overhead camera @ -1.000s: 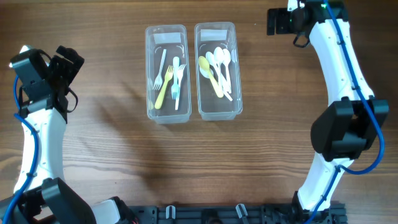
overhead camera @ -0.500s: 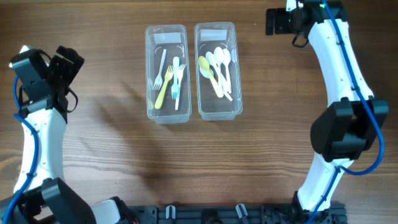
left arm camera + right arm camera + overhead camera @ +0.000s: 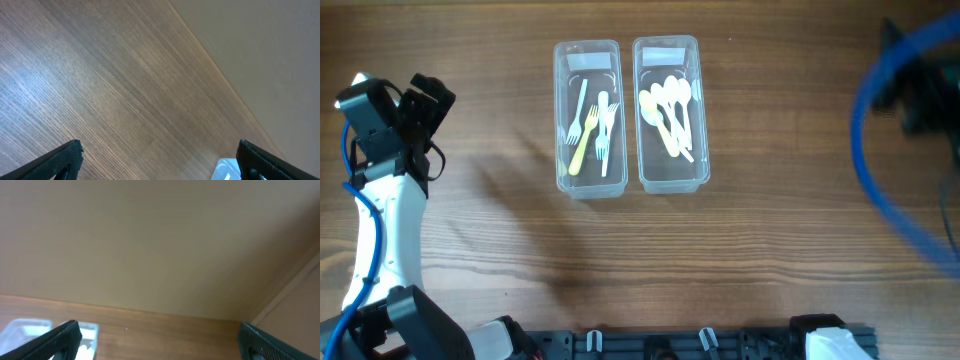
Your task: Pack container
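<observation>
One blurred right arm (image 3: 920,100); left hand (image 3: 160,152), right hand (image 3: 157,332) cropped to tips

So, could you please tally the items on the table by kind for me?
Clear rectangular plastic containers: 2
Plastic forks (white, yellow, pale blue), all in the left-hand container: 4
Plastic spoons (white, one pale yellow), all in the right-hand container: 4; they overlap, so this count is approximate
Total: 10
</observation>
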Robot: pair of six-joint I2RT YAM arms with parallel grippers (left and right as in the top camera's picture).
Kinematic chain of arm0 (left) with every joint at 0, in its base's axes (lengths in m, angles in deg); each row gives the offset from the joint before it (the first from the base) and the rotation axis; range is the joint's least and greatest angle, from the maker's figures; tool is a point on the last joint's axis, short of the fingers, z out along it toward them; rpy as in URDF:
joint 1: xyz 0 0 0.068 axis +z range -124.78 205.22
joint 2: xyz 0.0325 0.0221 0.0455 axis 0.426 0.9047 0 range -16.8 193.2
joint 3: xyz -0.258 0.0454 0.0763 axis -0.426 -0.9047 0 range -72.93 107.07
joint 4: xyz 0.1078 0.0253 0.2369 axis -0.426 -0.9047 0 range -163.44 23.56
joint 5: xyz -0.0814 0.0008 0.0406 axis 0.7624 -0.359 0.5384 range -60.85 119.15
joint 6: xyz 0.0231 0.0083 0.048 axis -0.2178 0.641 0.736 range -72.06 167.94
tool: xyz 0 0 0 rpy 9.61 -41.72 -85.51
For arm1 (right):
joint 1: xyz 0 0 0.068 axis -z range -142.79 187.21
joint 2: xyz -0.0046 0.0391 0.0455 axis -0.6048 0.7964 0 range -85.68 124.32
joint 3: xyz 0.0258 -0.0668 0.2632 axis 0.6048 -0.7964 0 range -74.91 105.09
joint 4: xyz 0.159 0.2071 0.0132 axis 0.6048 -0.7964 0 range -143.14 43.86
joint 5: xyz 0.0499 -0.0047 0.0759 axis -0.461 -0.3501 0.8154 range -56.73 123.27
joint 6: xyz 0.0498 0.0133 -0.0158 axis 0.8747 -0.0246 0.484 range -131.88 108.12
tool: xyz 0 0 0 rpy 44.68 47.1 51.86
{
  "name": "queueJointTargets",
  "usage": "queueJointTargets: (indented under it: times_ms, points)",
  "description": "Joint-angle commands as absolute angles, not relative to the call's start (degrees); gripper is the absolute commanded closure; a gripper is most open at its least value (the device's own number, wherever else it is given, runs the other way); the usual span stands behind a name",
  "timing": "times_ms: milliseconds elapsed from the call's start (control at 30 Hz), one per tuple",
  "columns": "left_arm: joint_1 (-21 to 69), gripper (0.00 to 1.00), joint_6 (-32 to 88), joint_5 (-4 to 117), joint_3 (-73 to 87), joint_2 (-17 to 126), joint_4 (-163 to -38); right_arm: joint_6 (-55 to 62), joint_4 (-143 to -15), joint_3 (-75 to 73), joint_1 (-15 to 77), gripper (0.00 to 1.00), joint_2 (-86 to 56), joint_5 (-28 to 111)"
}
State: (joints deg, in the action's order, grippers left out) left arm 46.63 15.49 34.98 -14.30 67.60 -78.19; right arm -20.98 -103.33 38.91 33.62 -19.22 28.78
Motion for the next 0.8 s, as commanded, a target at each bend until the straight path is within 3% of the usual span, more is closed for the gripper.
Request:
queueJointTargets:
  times_ms: [0,167,400,667,767]
  points:
    - [46.87,0.0,15.12,35.04,-13.34,66.77,-78.1,-20.46,-109.14,37.4,33.18,0.0,-28.67,30.94]
    - [46.87,0.0,15.12,35.07,-13.34,66.77,-78.1,-20.48,-104.66,18.49,33.46,0.0,-46.28,30.94]
    - [46.87,0.0,15.12,35.04,-13.34,66.77,-78.1,-18.45,-81.64,-19.91,33.97,0.0,-65.69,30.97]
    - [46.87,0.0,15.12,35.04,-13.34,66.77,-78.1,-12.09,-51.72,-54.42,33.97,0.0,-75.42,31.82]
    - [46.87,0.0,15.12,35.04,-13.34,66.77,-78.1,-8.94,-46.56,-62.03,33.9,0.0,-78.48,31.82]
